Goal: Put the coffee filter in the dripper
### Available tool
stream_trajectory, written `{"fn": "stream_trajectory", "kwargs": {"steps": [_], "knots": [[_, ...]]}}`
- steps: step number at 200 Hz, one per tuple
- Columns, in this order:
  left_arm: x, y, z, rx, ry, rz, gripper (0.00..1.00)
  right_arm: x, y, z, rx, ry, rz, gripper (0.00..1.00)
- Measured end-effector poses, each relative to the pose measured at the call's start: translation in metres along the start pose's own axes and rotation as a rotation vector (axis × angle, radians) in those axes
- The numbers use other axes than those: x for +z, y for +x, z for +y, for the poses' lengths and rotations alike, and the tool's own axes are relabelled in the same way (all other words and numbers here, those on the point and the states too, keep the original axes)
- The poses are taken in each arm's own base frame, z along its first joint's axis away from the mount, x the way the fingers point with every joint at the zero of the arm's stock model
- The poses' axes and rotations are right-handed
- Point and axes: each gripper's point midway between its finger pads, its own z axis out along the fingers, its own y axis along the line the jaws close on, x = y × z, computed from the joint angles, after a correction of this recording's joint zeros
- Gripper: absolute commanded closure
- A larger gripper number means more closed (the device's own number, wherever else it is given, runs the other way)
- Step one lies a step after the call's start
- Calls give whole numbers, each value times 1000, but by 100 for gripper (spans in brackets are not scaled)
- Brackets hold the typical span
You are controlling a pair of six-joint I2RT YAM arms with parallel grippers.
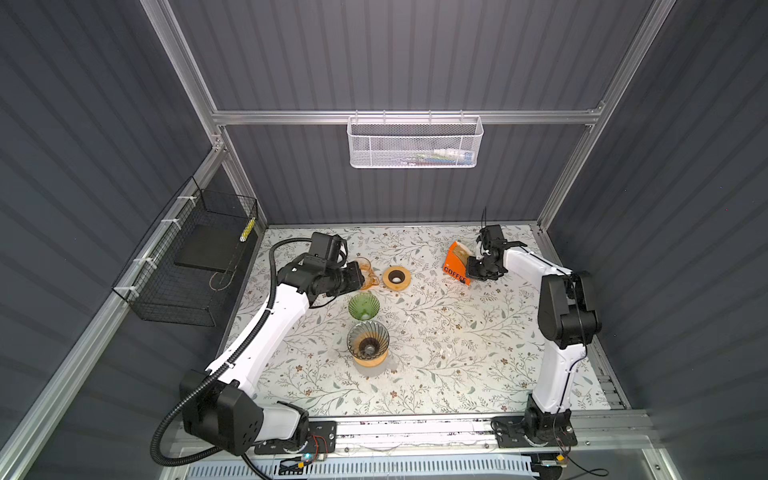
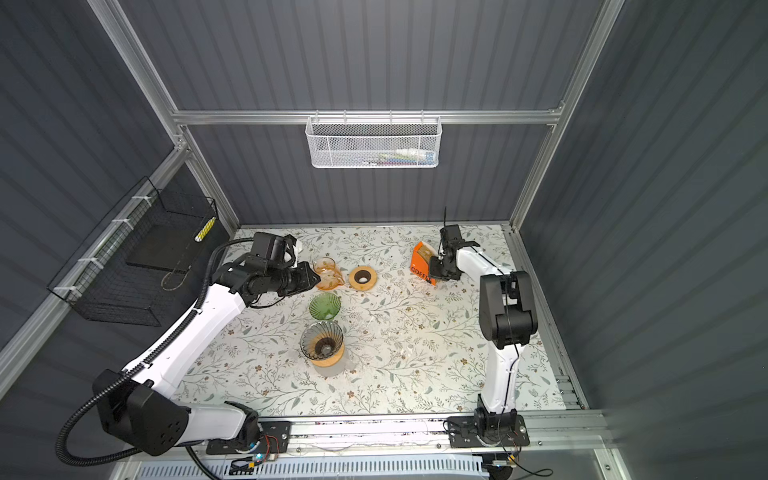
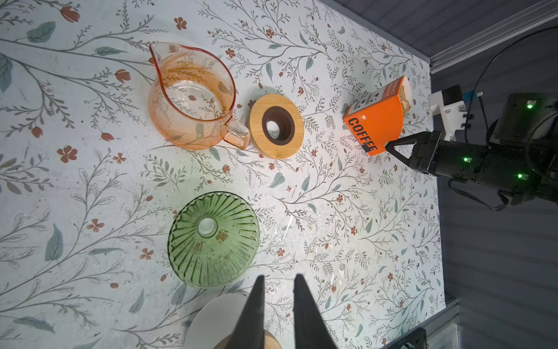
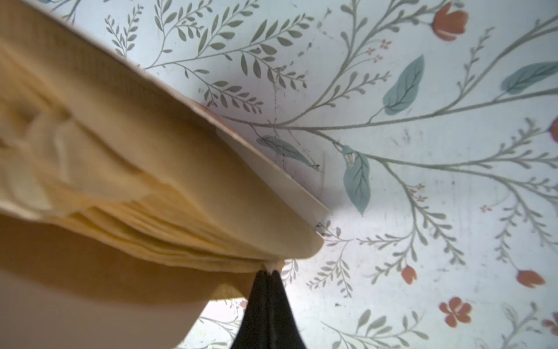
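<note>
Coffee filter (image 4: 229, 261) far back on the right, in the stack inside orange COFFEE box (image 1: 455, 266), not in either dripper
Front to back on floral mat (image 1: 457, 353):
Nearest the front rail: smoky glass dripper (image 1: 368, 341), seated on a wooden collar, mouth up, ribs bare down to the dark centre hole
Just behind: green glass dripper (image 1: 364, 306), directly on the mat, mouth up, very close to the smoky one; touching or apart, cannot tell
Next row back, side by side: orange glass pitcher (image 3: 193, 99) and wooden ring (image 3: 285, 149); pitcher handle pointing at the ring, just beside it
Left gripper (image 3: 279, 276) up off the mat at the pitcher's left in both top views; fingers parted by a narrow gap, nothing between them
Further back, right side: box standing on the mat, well apart from the ring, brown paper showing at its open end
Right gripper (image 4: 269, 273) in at that open end; fingers pressed together on the outer edge of the stack, sliver of pale paper right at the tips, so clamped on a coffee filter; number of sheets caught not readable
Farthest: white mesh basket (image 1: 415, 143) hung on the back rail, black wire basket (image 1: 187, 270) on the left wall
</note>
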Motion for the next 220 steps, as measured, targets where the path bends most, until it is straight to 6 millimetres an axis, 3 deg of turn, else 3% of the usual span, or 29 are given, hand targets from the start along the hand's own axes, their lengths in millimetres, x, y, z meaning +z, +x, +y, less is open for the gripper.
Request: {"fn": "stream_trajectory", "kwargs": {"steps": [54,110,137,169,220], "knots": [[0,-2,-1,2,5,-8,81,-21,0,0,-4,7,-32,100],[0,-3,-2,3,9,-13,81,-20,13,-4,-3,15,-10,100],[0,-4,-2,1,10,-15,81,-20,16,-5,-7,19,-7,82],[0,-4,-3,-2,12,-18,81,-21,15,-6,-10,21,-11,77],[0,-4,-3,-6,12,-18,80,-23,3,-2,-12,14,-35,78]]}}
